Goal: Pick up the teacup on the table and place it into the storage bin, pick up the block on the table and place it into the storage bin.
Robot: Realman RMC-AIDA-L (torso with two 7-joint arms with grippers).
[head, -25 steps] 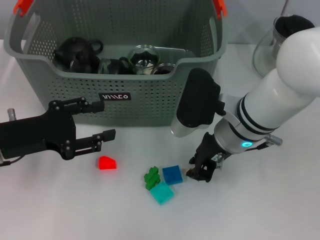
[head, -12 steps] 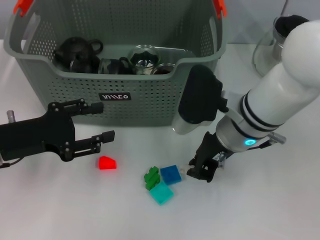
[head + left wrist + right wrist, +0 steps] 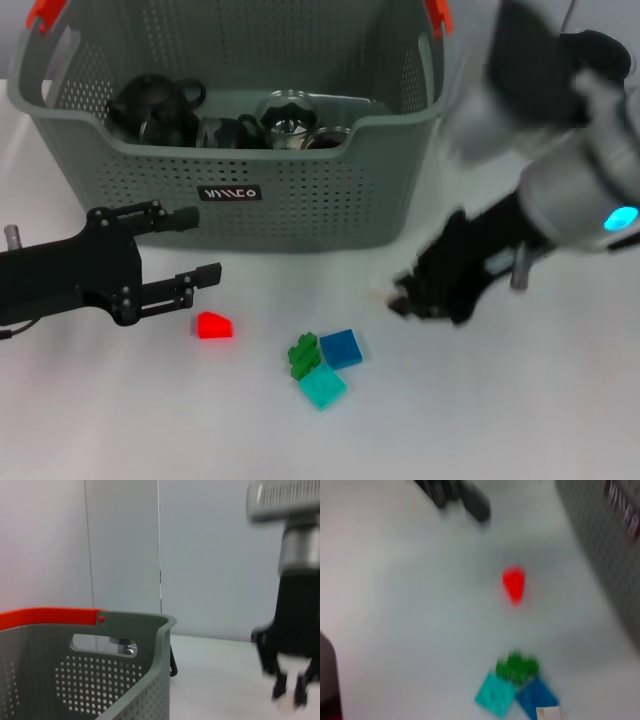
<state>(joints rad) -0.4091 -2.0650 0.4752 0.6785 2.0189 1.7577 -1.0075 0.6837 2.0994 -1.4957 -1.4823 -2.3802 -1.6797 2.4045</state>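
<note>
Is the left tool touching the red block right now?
Apart. In the head view, bare table shows between the left tool and the red block, which lies just past its lower fingertip.

We see a white surface [image 3: 120,420] that carries everything here. Behind it, in the left wrist view, stands a pale grey wall [image 3: 210,555] with thin vertical seams.

At the far right of the surface we see part of a glass teapot [image 3: 530,110]; most of it is hidden, so we cannot tell more about it.

In the basket we see a black teapot [image 3: 155,105] at the left side. Just beside it, toward the middle, lie a dark round vessel [image 3: 228,132] and a clear glass vessel [image 3: 288,113]. They lie close together, and we cannot tell if they touch.
</note>
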